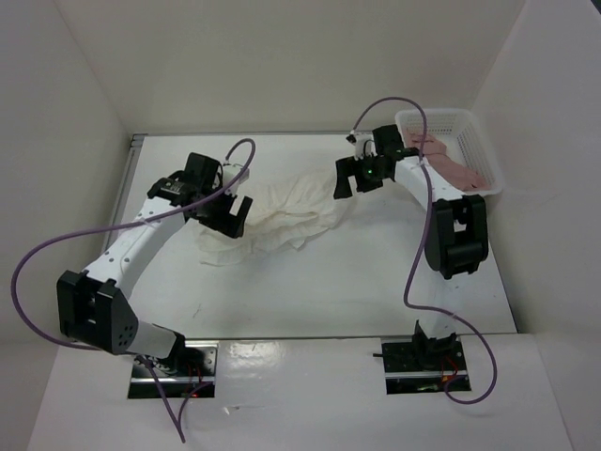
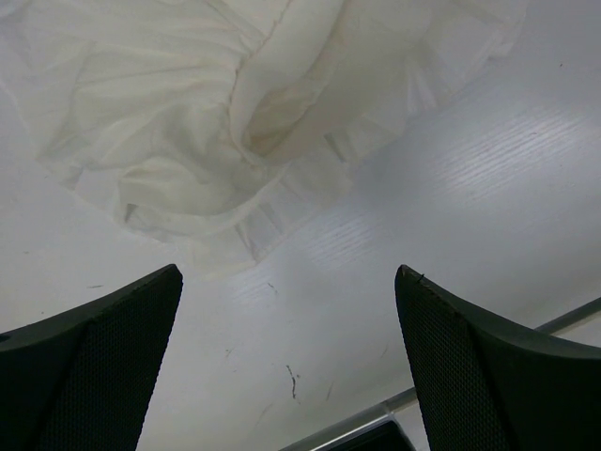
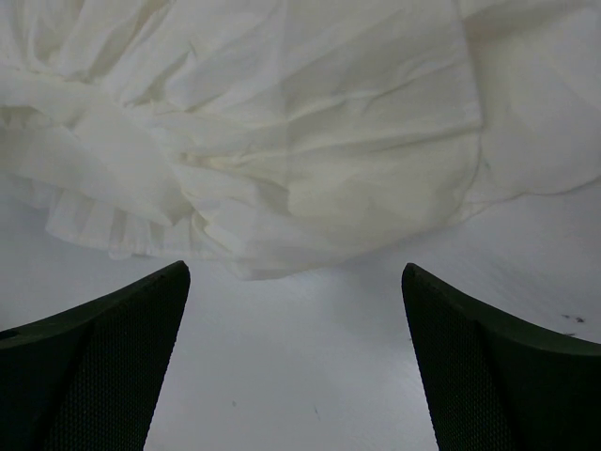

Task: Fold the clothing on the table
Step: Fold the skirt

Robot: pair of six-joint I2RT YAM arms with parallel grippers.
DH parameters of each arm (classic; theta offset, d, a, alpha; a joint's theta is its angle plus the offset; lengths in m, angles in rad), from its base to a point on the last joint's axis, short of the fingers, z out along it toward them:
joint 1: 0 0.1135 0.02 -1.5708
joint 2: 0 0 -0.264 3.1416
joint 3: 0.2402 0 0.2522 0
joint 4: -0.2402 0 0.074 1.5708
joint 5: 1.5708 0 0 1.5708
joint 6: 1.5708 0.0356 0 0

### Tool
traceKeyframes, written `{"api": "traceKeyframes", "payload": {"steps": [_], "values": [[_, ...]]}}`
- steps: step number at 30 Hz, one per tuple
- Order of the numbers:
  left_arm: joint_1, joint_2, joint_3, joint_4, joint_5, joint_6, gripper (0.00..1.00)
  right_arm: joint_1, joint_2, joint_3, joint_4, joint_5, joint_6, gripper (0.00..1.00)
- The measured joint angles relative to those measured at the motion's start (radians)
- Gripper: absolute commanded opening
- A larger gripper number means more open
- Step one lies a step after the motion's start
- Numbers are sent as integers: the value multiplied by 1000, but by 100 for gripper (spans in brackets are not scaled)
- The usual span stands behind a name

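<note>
The table (image 1: 310,291) is enclosed on three sides by plain white panels: a back wall (image 1: 300,56), a left wall (image 1: 52,141) and a right wall (image 1: 554,150). Soft, even light is cast; glare is seen on the glossy near ledge (image 1: 300,395).

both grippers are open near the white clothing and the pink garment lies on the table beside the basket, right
No: the pink garment lies inside the basket, as the top external view shows. The rest is right.
</note>
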Motion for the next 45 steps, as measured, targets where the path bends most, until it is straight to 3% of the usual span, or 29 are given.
{"api": "traceKeyframes", "payload": {"steps": [9,29,43,45], "values": [[18,-76,-69,31,55,41,100,-102,150,114,-2,-102,14,98],[21,-107,-94,76,62,43,100,-98,370,305,-26,-133,18,98],[21,-109,-109,83,58,42,100,-76,435,393,-35,-207,18,98],[21,-109,-109,83,58,42,100,-58,435,393,-35,-208,14,90]]}}
